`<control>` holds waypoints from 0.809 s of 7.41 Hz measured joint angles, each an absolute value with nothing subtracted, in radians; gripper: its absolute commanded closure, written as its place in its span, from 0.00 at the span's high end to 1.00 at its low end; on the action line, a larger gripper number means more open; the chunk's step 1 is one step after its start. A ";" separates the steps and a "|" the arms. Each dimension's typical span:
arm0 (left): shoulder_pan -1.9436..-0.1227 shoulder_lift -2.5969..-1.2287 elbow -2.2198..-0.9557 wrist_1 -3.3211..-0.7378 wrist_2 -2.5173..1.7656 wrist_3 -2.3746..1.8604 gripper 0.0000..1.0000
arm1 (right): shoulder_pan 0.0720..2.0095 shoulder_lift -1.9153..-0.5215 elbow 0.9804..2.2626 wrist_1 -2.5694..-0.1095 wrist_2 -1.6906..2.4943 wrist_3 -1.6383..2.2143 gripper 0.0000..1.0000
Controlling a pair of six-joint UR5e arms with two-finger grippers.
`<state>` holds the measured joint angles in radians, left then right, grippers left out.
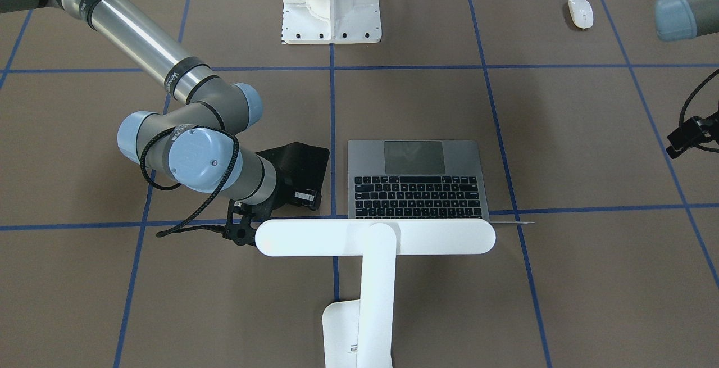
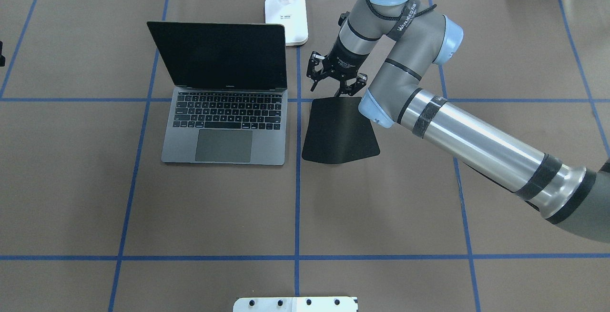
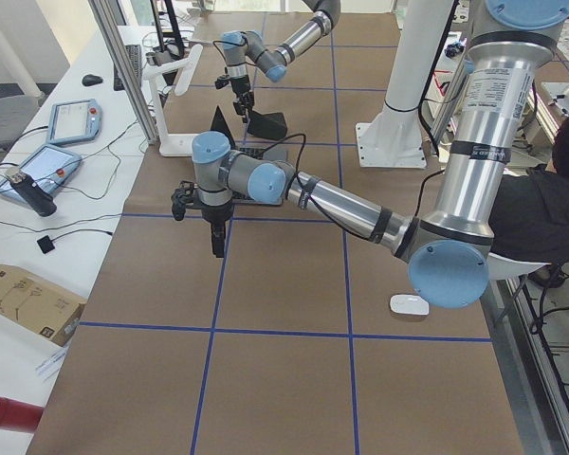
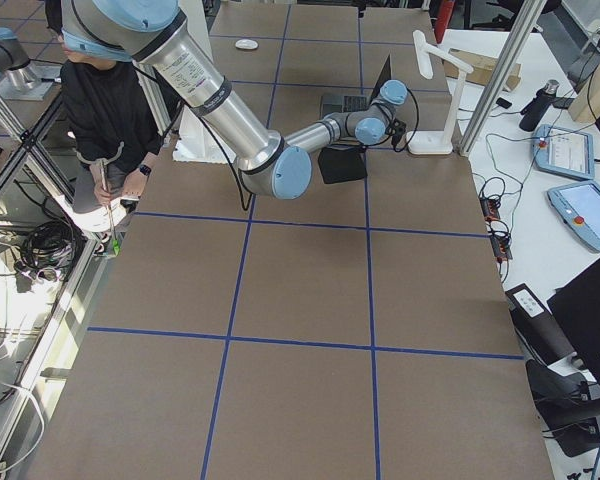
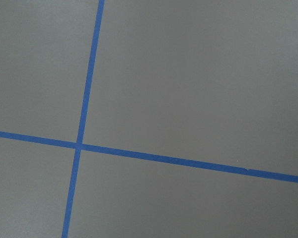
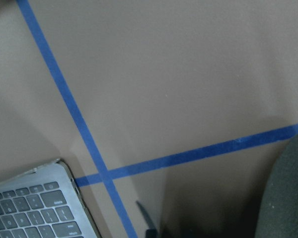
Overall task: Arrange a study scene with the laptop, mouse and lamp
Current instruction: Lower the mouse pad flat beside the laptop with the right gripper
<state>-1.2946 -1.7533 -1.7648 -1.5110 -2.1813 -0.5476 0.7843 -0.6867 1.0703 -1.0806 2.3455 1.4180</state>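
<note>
The open laptop [image 2: 224, 121] sits left of centre, its dark screen facing the robot. The lamp [image 1: 375, 237] stands behind it, base [image 2: 286, 16] at the table's far edge. The white mouse [image 1: 580, 13] lies alone near the robot's left side, far from both grippers. My right gripper [image 2: 338, 88] hangs over the far edge of a black mouse pad [image 2: 340, 131] right of the laptop; its fingers look spread, holding nothing. My left gripper [image 3: 216, 248] points down over bare table left of the laptop. I cannot tell whether it is open or shut.
The white ribbed pedestal [image 1: 331, 3] stands at the robot's base. Blue tape lines [image 5: 79, 145] divide the brown table into squares. A person [image 4: 95, 110] sits beside the table near the robot. Tablets and boxes [image 3: 38, 171] lie on a side bench.
</note>
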 measured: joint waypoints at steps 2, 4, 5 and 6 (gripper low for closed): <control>-1.295 -1.753 -1.764 -1.510 -2.182 -0.549 0.99 | 0.785 -0.685 1.072 -1.014 2.236 1.415 1.00; -1.295 -1.752 -1.764 -1.511 -2.193 -0.549 0.99 | 0.788 -0.685 1.073 -0.962 2.128 1.411 1.00; -1.297 -1.750 -1.765 -1.511 -2.197 -0.546 1.00 | 0.797 -0.688 1.075 -0.955 2.106 1.411 1.00; -1.298 -1.730 -1.772 -1.526 -2.199 -0.532 1.00 | 0.810 -0.696 1.081 -0.955 2.099 1.412 1.00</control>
